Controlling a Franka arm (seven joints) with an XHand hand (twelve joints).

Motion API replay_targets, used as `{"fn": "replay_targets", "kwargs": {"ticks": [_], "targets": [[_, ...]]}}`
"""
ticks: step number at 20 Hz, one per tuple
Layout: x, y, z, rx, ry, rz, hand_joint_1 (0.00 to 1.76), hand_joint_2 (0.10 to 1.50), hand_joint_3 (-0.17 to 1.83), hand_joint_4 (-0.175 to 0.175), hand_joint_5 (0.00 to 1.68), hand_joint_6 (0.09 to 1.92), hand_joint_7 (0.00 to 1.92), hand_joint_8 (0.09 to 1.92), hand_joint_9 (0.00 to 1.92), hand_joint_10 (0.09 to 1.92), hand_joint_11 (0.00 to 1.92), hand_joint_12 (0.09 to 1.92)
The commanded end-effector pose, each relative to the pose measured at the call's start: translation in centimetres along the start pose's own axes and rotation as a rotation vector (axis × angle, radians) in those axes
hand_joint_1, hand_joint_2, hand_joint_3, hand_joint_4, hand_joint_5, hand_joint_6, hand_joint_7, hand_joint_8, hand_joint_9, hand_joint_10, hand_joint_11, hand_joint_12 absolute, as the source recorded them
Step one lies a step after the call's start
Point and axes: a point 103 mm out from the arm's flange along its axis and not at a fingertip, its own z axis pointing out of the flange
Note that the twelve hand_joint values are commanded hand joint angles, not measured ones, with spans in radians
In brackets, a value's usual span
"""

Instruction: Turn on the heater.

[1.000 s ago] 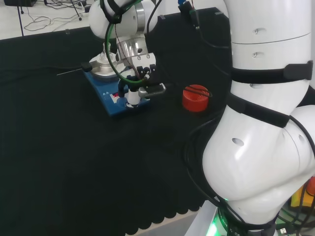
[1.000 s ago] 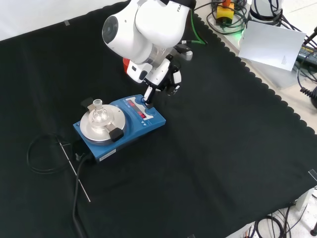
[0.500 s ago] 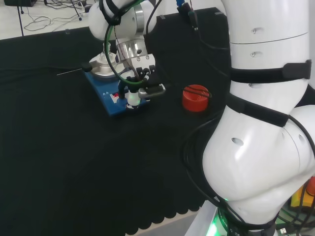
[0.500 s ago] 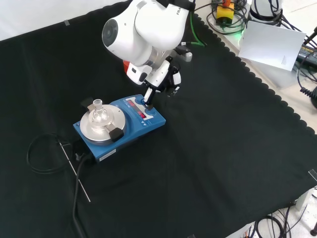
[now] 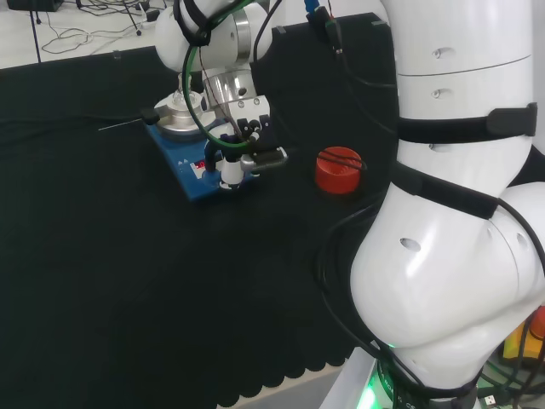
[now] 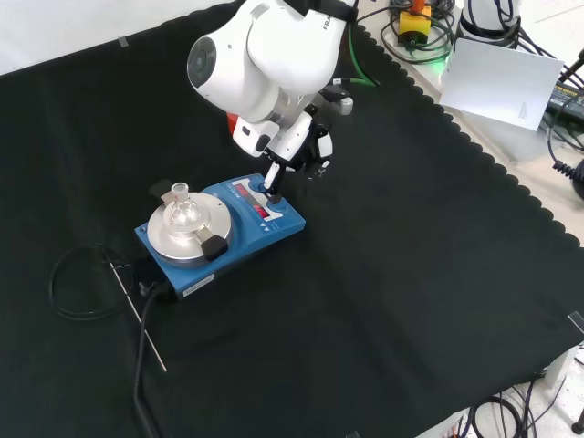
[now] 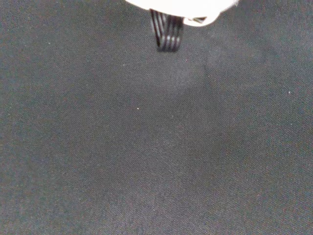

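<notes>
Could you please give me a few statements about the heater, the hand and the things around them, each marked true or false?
1. A fingertip of the hand is down on the front panel of the blue heater. True.
2. The heater's round metal plate is bare. False: a small glass flask stands on it.
3. A red ribbed ring lies on the cloth apart from the heater. True.
4. The heater lies on its side. False: it sits flat.

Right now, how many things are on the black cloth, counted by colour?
Blue: 1, the heater
Red: 1, the ribbed ring
Clear: 1, the small flask on the heater's plate
Silver: 1, the thin rod
Black: 1, the cable
Total: 5
</notes>
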Motion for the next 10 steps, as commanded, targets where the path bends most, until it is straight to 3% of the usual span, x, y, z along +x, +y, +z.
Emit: {"fn": "replay_targets", "kwargs": {"ticks": [1,10], "targets": [[-0.02,0.07,0.10,0.001,-0.004,0.006,1.43,0.70,1.02,-0.102,0.23,0.72,1.65,1.40,1.74,1.33,1.34,1.28],[-0.43,-0.09,-0.12,0.013,-0.041,0.018,1.42,0.70,1.02,-0.102,0.24,0.72,1.65,1.39,1.74,1.33,1.34,1.28]]}}
